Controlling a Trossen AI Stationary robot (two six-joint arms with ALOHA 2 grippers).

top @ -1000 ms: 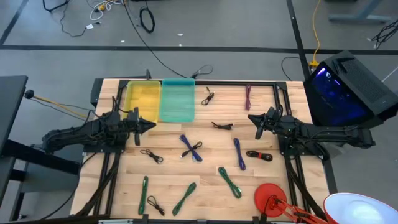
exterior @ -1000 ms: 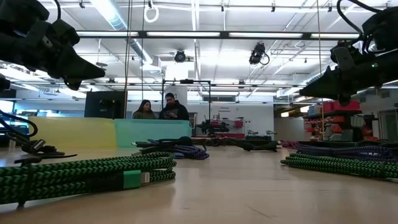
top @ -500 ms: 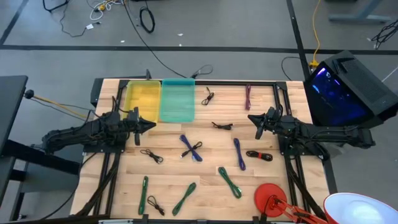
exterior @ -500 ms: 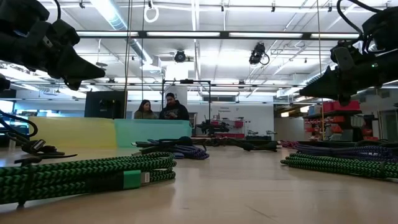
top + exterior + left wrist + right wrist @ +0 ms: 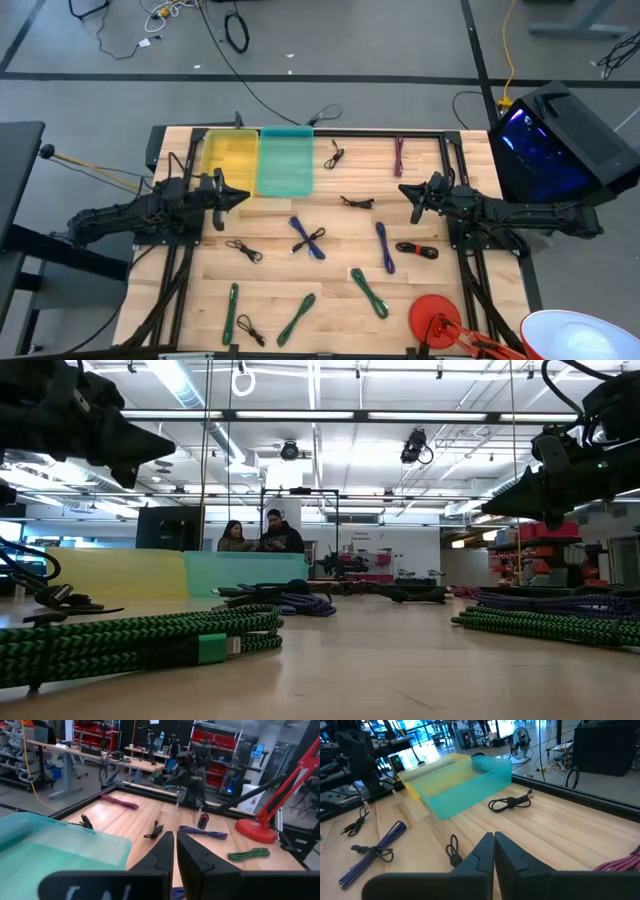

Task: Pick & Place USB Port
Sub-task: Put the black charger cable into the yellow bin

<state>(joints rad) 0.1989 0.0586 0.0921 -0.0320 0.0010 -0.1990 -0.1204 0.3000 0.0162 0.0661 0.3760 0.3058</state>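
my left gripper [image 5: 241, 196] is hovering, fingers pressed together, holding nothing, beside the yellow bin [image 5: 228, 161]. a black cable [image 5: 243, 249] is lying just below it. my right gripper [image 5: 403, 189], also closed, is waiting near another black cable [image 5: 357, 202].

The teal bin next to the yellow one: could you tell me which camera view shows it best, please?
The high view: the teal bin shows whole, rim and floor, beside the yellow bin. The right wrist view gives its outer wall and corner, the left wrist view only a close slice, and the low view just one side wall.
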